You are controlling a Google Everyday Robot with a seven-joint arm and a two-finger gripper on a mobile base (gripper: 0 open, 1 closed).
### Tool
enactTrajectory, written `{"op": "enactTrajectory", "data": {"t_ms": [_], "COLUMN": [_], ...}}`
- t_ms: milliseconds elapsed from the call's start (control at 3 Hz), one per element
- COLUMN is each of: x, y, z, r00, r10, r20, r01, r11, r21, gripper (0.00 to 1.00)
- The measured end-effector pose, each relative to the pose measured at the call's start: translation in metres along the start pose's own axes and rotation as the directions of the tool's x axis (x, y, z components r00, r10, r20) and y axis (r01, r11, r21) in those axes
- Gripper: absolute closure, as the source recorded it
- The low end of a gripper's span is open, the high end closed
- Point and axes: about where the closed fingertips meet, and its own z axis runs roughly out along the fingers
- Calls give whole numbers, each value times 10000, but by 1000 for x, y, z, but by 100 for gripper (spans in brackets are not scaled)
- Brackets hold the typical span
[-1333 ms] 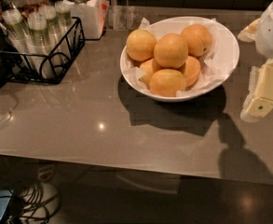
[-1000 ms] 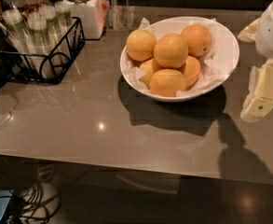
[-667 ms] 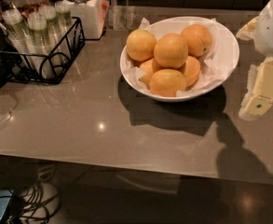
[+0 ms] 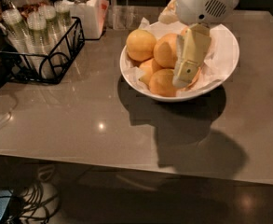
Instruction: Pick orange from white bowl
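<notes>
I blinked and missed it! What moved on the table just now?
The cream-white robot gripper swung in from the right side of the grey table and now hangs over the wide glossy white round bowl, in front of the round yellow-orange oranges. It holds none of them. Bowl and oranges stayed put.

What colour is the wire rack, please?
The wire rack is black, clearest in the camera view; the gripper hangs over the white bowl.
</notes>
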Motion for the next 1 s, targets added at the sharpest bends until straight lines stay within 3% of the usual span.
{"op": "enactTrajectory", "data": {"t_ms": [333,667,1000], "x": [-3,-1,-7], "y": [-3,-60,-68], "z": [0,-9,-14], "r00": [10000,9998,9997], "r10": [-28,-185,-230], "r20": [66,-76,98], "r01": [27,189,220], "r11": [9999,9981,9954], "r21": [129,584,936], "gripper": [0,0,0]}}
